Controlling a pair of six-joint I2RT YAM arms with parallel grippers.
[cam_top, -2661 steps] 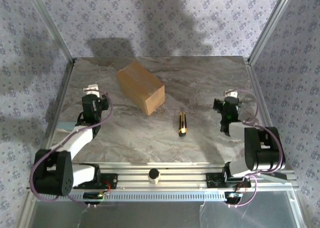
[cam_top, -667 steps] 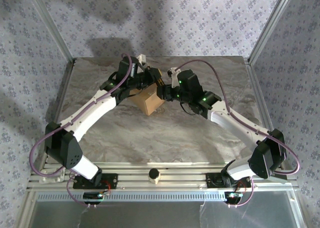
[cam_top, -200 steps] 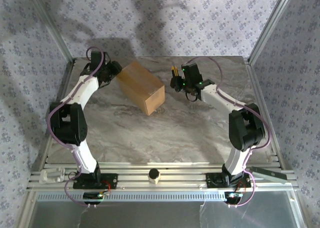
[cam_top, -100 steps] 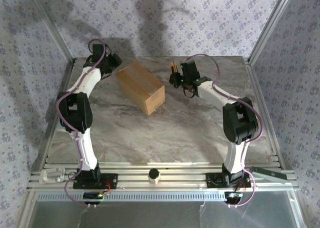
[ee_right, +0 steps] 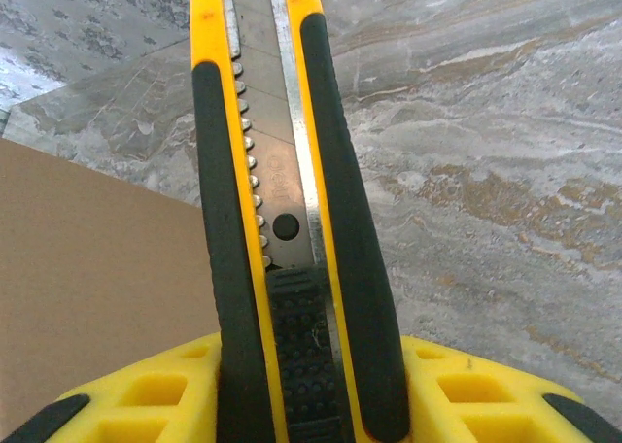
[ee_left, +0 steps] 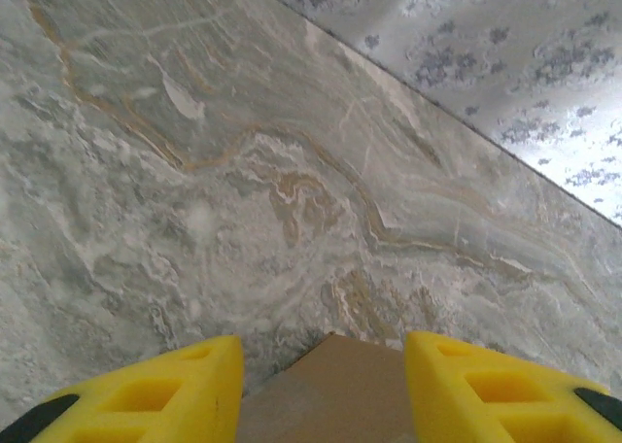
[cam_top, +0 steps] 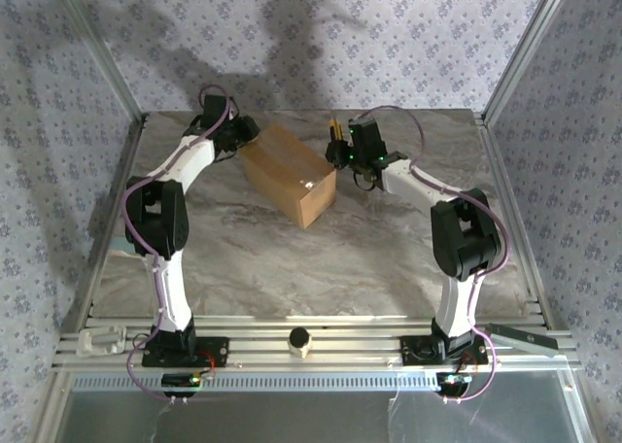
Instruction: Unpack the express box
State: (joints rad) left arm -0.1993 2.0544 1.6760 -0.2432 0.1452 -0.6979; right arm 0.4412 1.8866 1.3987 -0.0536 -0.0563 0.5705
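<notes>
At bottom edge, cropped express box (ee_left: 326, 392)

Box on the far half of the table, a gripper at either end

We have the express box (cam_top: 290, 173) lying skewed on the table (cam_top: 389, 258), behind centre. The left gripper (cam_top: 243, 132) is at its far left corner, with that corner sitting between the parted fingers. The right gripper (cam_top: 342, 152) is just off the box's right end, with the utility knife (cam_top: 335, 130) clamped in it, box to its left, pointing toward the far edge.

Right gripper (ee_right: 311, 404) clamped, left gripper (ee_left: 321, 385) forward (fingers (ee_left: 146, 385) apart)
</notes>
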